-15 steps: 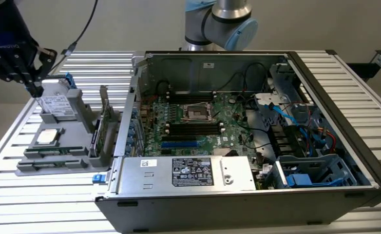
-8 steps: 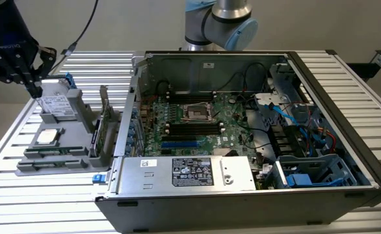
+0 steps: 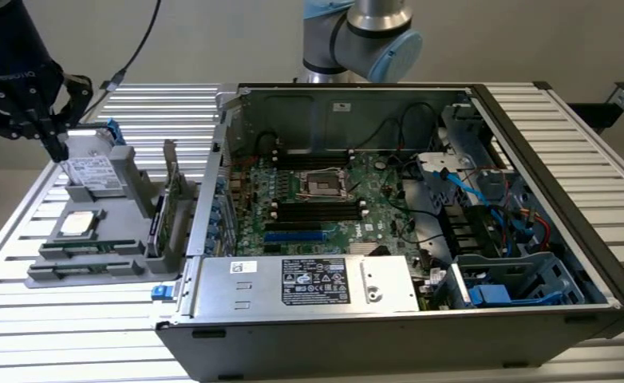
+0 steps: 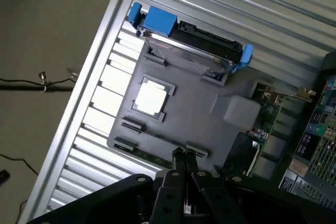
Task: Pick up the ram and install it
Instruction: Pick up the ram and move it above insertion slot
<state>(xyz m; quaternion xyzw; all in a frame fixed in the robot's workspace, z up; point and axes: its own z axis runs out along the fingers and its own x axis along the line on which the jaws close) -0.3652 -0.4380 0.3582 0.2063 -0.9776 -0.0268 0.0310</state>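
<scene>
Fingers [image 4: 177, 165] pressed together; two rams lie in tray [image 4: 199, 108].

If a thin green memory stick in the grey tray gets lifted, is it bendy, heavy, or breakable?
The ram looks like a thin flat board, so probably stiff and light. It seems to sit in a groove of the tray, so pushing sideways would likely jam it. Its narrow edge may give the pincer little to hold.

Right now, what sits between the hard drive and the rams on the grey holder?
The silver processor chip lies between them, clear in the wrist view.
</scene>
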